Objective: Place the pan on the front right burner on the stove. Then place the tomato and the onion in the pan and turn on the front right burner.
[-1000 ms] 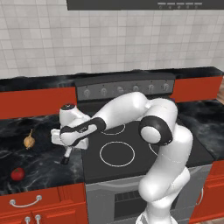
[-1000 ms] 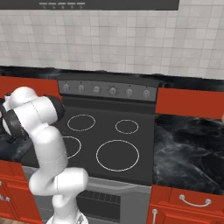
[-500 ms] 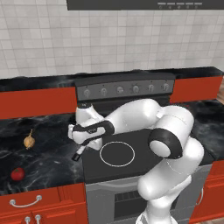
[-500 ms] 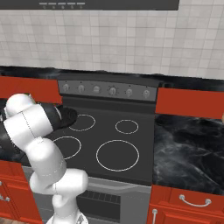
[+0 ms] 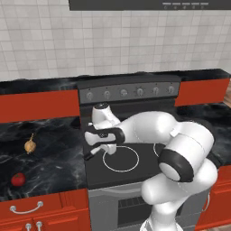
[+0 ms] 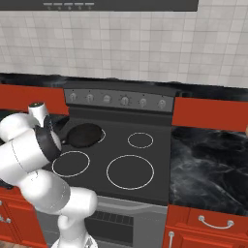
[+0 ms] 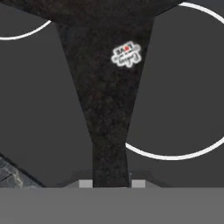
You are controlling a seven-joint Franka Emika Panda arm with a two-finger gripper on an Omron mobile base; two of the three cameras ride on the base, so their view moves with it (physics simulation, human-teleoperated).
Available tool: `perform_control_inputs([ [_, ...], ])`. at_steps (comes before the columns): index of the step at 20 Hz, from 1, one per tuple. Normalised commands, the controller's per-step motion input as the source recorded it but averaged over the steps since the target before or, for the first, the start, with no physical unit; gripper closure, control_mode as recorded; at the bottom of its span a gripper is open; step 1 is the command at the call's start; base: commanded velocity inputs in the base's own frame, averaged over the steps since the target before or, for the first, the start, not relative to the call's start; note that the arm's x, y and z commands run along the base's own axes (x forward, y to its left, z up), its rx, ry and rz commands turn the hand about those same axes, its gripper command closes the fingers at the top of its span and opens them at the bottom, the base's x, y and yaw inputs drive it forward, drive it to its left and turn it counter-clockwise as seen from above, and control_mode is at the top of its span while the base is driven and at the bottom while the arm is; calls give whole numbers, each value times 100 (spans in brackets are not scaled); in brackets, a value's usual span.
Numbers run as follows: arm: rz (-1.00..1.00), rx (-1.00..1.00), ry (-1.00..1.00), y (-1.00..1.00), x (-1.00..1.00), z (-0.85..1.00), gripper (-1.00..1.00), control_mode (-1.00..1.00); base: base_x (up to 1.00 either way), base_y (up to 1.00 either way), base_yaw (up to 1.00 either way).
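From the left base camera we see the end effector (image 5: 100, 149) over the left side of the stove (image 5: 135, 178), pinching the thin handle of the pan (image 5: 90, 154); on the dark worktop (image 5: 49, 158) to the left lie the onion (image 5: 30, 145) and, nearer us, the tomato (image 5: 17, 179). From the right base camera we see the pan's black bowl (image 6: 85, 134) above the rear left ring, well apart from the front right burner (image 6: 130, 171). From the hand camera we see the handle (image 7: 107, 96) running up from the pressed fingertips (image 7: 85, 183) across black glass.
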Motion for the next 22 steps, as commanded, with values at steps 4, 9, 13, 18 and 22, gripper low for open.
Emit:
perform_control_inputs([
  [4, -37, 0, 2, -51, 0, 0, 100, -100, 0, 0, 0],
  [9, -38, 0, 4, -53, 0, 0, 100, -100, 0, 0, 0],
  [13, -38, 0, 4, -55, 0, 0, 100, -100, 0, 0, 0],
  [18, -26, 0, 4, -51, 0, 1, 100, -100, 0, 0, 0],
  [22, -13, 0, 2, -41, 0, 0, 100, -100, 0, 0, 0],
])
